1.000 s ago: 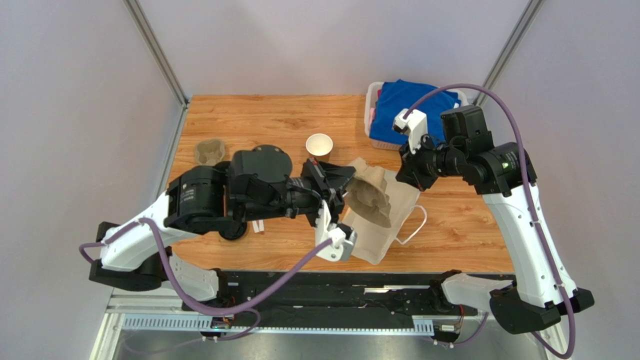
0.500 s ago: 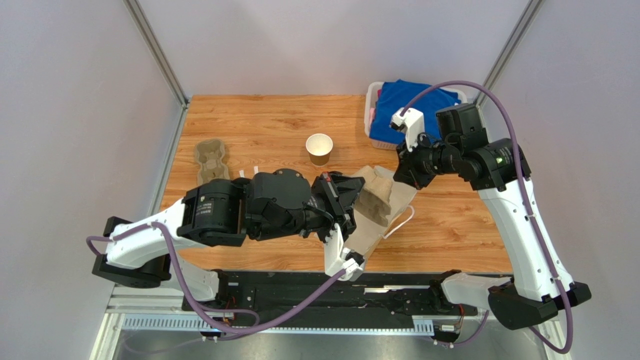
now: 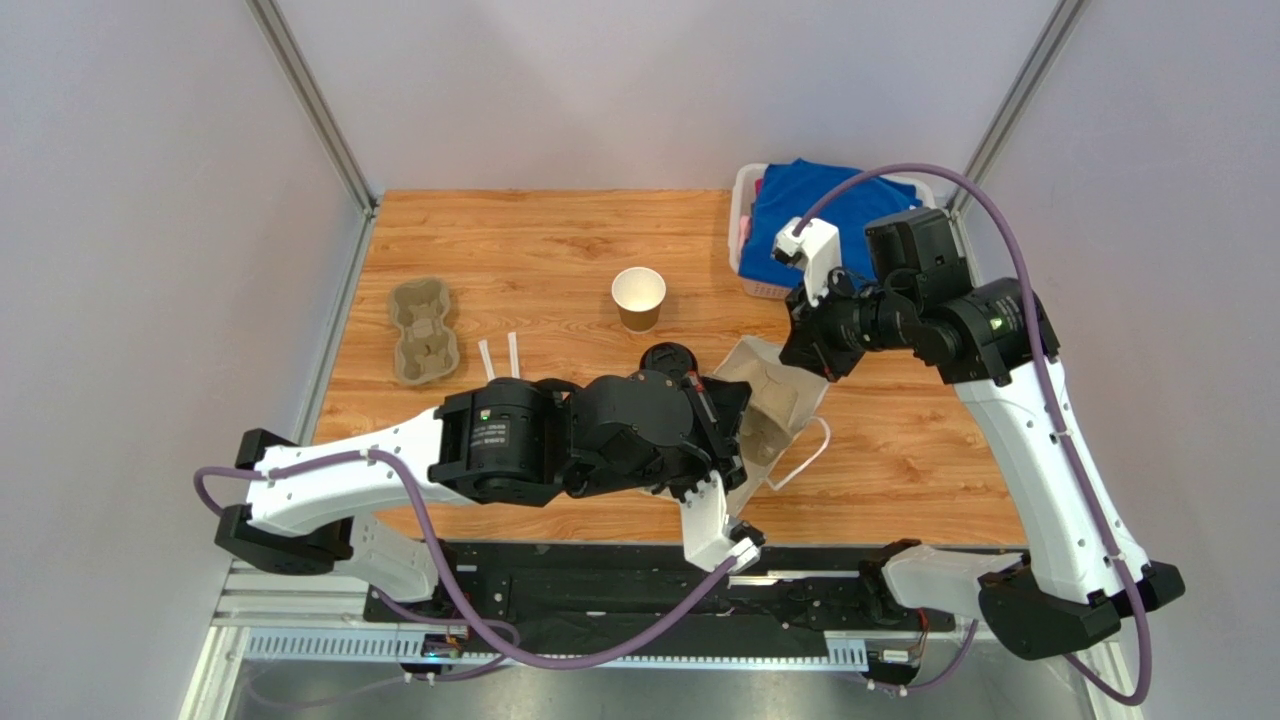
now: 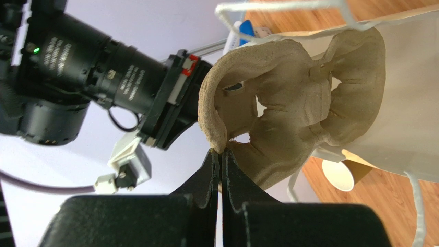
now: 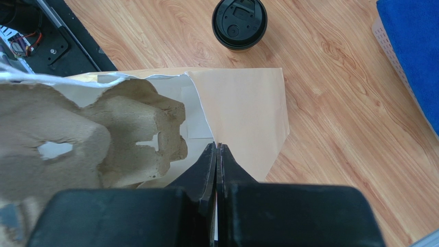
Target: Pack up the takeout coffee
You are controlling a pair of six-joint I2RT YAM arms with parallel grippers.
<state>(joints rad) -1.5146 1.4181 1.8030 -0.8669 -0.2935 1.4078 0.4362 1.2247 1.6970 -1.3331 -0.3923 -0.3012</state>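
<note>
Pinched rim of pulp cup carrier [image 4: 288, 118] in left gripper [image 4: 220, 154], jaws pressed thin on its edge, to feed it tilted into paper bag [image 5: 242, 113]. Nipped bag's lip with right gripper [image 5: 216, 149], jaws tight on paper, likely to keep mouth open. Found takeout coffee [image 5: 239, 23] lidded, upright on table [image 5: 330, 128] near bag, not yet packed.

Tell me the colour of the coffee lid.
Black; the lid shows best in the right wrist view.
</note>
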